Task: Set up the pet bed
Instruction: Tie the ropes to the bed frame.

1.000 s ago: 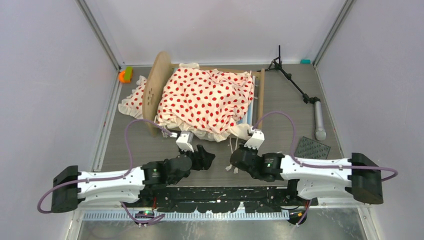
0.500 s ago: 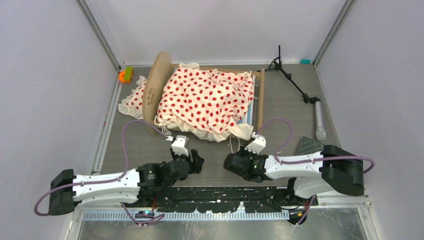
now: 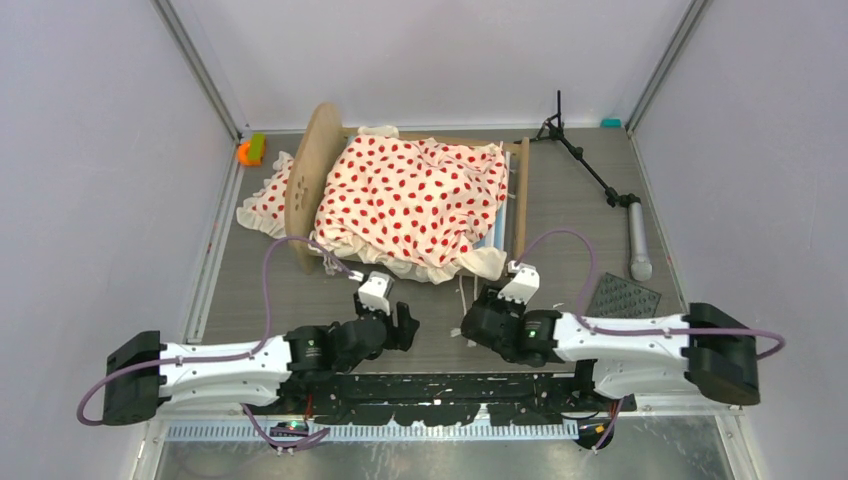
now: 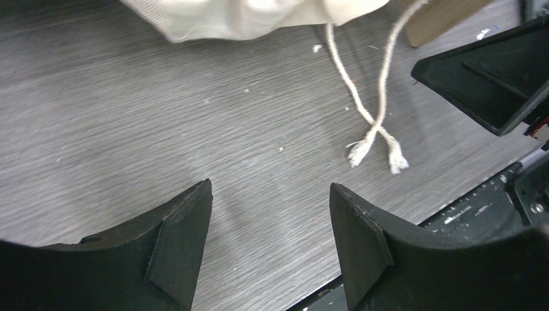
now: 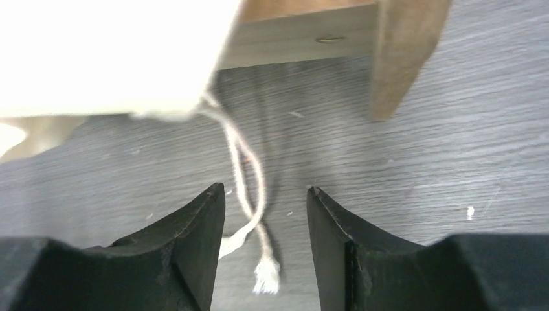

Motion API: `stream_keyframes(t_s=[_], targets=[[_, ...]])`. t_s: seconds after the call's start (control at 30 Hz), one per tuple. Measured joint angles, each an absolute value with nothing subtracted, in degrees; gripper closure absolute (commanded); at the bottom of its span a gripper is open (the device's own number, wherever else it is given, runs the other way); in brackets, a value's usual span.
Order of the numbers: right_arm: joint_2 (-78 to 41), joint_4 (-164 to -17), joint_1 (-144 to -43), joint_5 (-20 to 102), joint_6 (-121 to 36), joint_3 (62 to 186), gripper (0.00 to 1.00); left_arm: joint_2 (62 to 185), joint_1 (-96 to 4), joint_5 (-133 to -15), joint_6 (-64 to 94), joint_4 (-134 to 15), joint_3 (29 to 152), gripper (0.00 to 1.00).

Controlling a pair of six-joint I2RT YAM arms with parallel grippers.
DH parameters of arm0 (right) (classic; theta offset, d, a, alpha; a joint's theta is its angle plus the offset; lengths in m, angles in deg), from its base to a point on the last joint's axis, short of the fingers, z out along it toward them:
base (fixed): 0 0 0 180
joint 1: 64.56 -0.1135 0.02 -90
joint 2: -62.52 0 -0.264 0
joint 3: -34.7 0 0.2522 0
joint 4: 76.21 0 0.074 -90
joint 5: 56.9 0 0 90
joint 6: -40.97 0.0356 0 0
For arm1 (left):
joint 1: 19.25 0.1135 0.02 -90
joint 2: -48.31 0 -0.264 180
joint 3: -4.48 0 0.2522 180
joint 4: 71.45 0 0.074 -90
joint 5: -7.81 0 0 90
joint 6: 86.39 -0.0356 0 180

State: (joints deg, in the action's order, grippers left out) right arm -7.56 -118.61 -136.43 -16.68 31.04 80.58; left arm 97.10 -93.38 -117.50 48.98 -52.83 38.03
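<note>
Left gripper (image 4: 270, 194) hangs low over the bare table (image 4: 129, 129) near its front edge, jaws apart and holding nothing. Right gripper (image 5: 265, 194) sits beside it, jaws also apart. Two cream tie cords (image 5: 249, 175) lie on the wood grain in the gap ahead of it, ungripped. On my left wrist camera the same cords show off to the right, frayed ends crossed.

Just beyond both grippers stands the pet bed (image 3: 430, 190), mid-table. Its long axis runs left to right across my overhead view: a tall rounded end board (image 3: 305, 180) on the left, a lower end board (image 3: 521, 195) on the right. Cream bedding (image 3: 400, 235) with red polka dots is draped over it, bunched, its ruffled hem spilling over the near side. The cords trail from the bedding's near right corner, next to a frame leg (image 5: 404, 58).

I judge the right arm nearer to that corner and the cords, but the coming move looks like a job for both: the left swings right to the cords, while the right shifts a little to the right.

Farther right lie a dark studded mat (image 3: 625, 295) and a black tripod stand (image 3: 638, 240). I can read no brand, label or writing anywhere.
</note>
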Motion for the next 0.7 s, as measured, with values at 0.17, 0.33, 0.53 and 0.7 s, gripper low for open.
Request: stream_keyframes(t_s=[0.17,0.33,0.53,0.7], targets=[[5.07,-112.95,-136.43,-9.62,17.97,77.54,0.5,100.1,-93.38,-111.89,42.62,-60.57,38.03,0.32],[13.99,-114.72,-136.43,-7.0,15.28,76.12,0.5,108.95,-93.4,-106.22,36.32,-68.7,38.19,0.31],[19.76,-116.62,-136.39,-4.01,14.3,73.67,0.5,123.24,-93.38,-102.31,28.5,-75.74,42.1,0.32],[19.76,-117.13,-136.39,-2.21,14.32,72.88,0.5,131.72,-93.22,-99.08,25.17,-79.91,47.32,0.32]])
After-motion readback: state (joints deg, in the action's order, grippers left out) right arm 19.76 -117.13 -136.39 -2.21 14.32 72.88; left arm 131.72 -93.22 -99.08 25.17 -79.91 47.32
